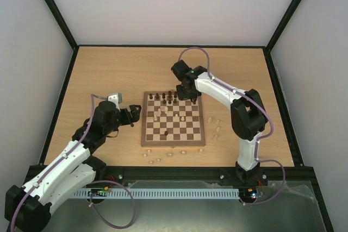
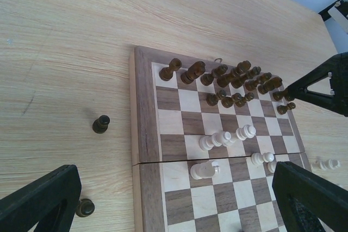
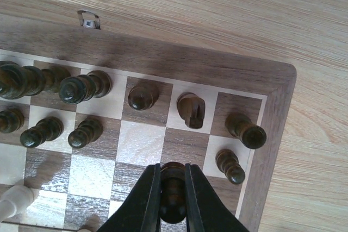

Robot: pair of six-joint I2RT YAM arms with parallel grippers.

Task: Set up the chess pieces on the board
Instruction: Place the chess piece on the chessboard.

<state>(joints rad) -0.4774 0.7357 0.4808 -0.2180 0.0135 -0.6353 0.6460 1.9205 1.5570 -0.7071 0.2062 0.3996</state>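
Seen from above, the chess pieces point(image 1: 166, 98) are too small to name. The dark piece point(image 3: 173, 191) pinched in the right gripper point(image 3: 173, 177) shows whole between the fingertips, above the far right corner of the board point(image 1: 174, 143). The left gripper point(image 2: 174, 199), fingers spread wide, hovers empty beside the board's left edge.

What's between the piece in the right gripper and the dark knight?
Right wrist view: only a bare dark square between held piece and knight.
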